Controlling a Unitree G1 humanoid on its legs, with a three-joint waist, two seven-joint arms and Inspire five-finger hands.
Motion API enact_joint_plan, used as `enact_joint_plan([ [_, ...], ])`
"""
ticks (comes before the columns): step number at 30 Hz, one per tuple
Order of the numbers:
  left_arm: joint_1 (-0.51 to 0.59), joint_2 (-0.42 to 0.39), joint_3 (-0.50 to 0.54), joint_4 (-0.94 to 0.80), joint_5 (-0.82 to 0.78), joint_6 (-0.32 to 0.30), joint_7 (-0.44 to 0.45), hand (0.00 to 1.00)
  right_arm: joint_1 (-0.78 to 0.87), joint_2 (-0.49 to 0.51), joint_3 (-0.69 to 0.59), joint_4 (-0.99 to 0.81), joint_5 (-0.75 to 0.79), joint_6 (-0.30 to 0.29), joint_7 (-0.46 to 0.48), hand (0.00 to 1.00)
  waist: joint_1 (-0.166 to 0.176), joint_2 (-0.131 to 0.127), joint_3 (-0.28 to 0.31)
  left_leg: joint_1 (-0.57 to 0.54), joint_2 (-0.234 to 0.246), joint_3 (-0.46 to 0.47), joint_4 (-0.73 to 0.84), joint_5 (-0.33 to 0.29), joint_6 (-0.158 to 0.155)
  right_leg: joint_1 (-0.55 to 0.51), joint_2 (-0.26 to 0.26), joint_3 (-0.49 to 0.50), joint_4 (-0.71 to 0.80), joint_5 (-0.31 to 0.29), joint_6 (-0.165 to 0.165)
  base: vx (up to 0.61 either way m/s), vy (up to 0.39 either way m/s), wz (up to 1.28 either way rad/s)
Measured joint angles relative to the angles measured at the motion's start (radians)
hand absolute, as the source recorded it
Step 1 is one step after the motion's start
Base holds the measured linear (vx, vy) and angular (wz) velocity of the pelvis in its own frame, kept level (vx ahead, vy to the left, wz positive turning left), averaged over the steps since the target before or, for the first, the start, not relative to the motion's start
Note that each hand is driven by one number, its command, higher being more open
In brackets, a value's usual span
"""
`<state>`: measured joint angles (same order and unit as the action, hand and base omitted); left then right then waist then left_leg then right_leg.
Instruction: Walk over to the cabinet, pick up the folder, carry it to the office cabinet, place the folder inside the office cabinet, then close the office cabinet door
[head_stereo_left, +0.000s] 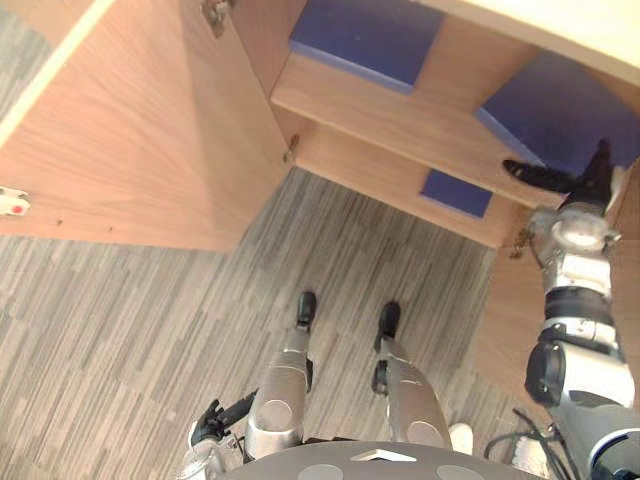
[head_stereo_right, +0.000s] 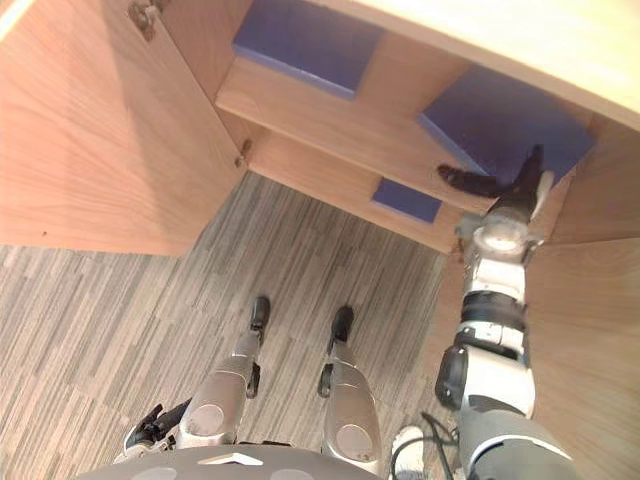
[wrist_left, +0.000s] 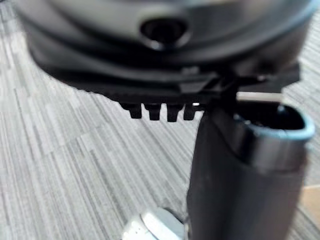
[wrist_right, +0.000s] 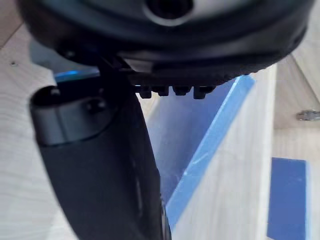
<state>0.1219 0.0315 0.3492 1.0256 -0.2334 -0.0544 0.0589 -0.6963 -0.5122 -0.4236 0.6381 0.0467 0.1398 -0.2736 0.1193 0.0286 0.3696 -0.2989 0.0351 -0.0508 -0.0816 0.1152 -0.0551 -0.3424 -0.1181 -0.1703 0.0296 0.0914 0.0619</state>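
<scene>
The folder (head_stereo_right: 505, 115) is laid flat at upper right, at an angle to the shelf (head_stereo_right: 330, 125) edge. The right hand (head_stereo_right: 512, 192) is spread open against it.

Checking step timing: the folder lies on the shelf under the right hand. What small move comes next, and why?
Probably draw the right hand back out of the cabinet: the blue folder lies flat on the shelf, the hand rests open on it, and the door at left stands open, waiting to be closed.
</scene>
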Motion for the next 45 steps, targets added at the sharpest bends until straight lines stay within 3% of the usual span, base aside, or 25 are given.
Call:
enact_joint_plan([
  [8, -0.034, 0.009, 0.000, -0.007, -0.009, -0.033, -0.001, 1.00, -0.107, -0.099, 0.064, 0.115, 0.047, -0.017, 0.030, 1.00, 0.013, -0.003, 0.027, -0.057, 0.003, 0.000, -0.001, -0.002, -0.002, -0.049, -0.001, -0.005, 0.003, 0.001, 0.001, 0.01, 0.004, 0.02],
  [14, -0.042, 0.019, -0.011, -0.014, -0.009, -0.037, -0.016, 1.00, -0.112, -0.153, 0.254, 0.165, 0.011, -0.035, 0.104, 1.00, 0.014, -0.010, 0.031, -0.109, 0.005, -0.012, 0.015, 0.004, -0.005, -0.088, -0.001, -0.021, 0.009, 0.001, 0.001, 0.03, 0.005, 0.10],
  [17, -0.043, 0.032, -0.021, -0.016, -0.009, -0.038, -0.040, 1.00, -0.148, -0.206, 0.338, 0.227, -0.003, -0.052, 0.169, 1.00, 0.013, -0.027, 0.042, -0.129, 0.005, -0.014, 0.030, 0.001, -0.008, -0.108, -0.001, -0.020, 0.022, 0.001, 0.001, -0.01, 0.002, 0.03],
  [20, -0.054, 0.048, -0.020, -0.016, -0.010, -0.036, -0.063, 1.00, -0.175, -0.269, 0.415, 0.284, -0.057, -0.078, 0.224, 1.00, 0.012, -0.042, 0.051, -0.171, 0.005, -0.026, 0.043, -0.007, -0.017, -0.136, -0.001, -0.023, 0.023, 0.002, -0.001, -0.05, -0.003, 0.10],
  [24, -0.056, 0.062, -0.006, -0.021, -0.029, -0.036, -0.090, 1.00, -0.246, -0.363, 0.521, 0.396, -0.203, -0.081, 0.265, 1.00, 0.019, -0.034, 0.057, -0.217, 0.010, -0.029, 0.044, 0.007, -0.010, -0.168, 0.000, -0.043, 0.023, 0.002, -0.005, -0.06, -0.010, 0.15],
  [27, -0.055, 0.057, 0.016, -0.030, -0.039, -0.035, -0.096, 1.00, -0.265, -0.406, 0.575, 0.410, -0.320, -0.074, 0.246, 1.00, 0.028, -0.029, 0.073, -0.239, 0.012, -0.026, 0.040, 0.021, -0.010, -0.189, 0.000, -0.047, 0.023, 0.005, -0.014, -0.04, -0.010, 0.07],
  [35, -0.056, 0.036, 0.029, -0.058, -0.039, -0.035, -0.089, 1.00, -0.322, -0.438, 0.590, 0.391, -0.595, -0.036, 0.173, 1.00, 0.026, -0.034, 0.104, -0.275, 0.011, -0.025, 0.005, 0.068, -0.008, -0.240, 0.000, -0.048, 0.019, 0.020, -0.014, 0.00, 0.000, 0.00],
  [45, -0.056, 0.020, 0.032, -0.058, -0.039, -0.034, -0.077, 1.00, -0.301, -0.426, 0.475, 0.385, -0.692, -0.018, 0.175, 1.00, 0.034, -0.035, 0.105, -0.285, 0.011, -0.033, 0.001, 0.078, -0.008, -0.247, -0.001, -0.056, 0.018, 0.023, -0.014, 0.00, -0.002, 0.01],
])
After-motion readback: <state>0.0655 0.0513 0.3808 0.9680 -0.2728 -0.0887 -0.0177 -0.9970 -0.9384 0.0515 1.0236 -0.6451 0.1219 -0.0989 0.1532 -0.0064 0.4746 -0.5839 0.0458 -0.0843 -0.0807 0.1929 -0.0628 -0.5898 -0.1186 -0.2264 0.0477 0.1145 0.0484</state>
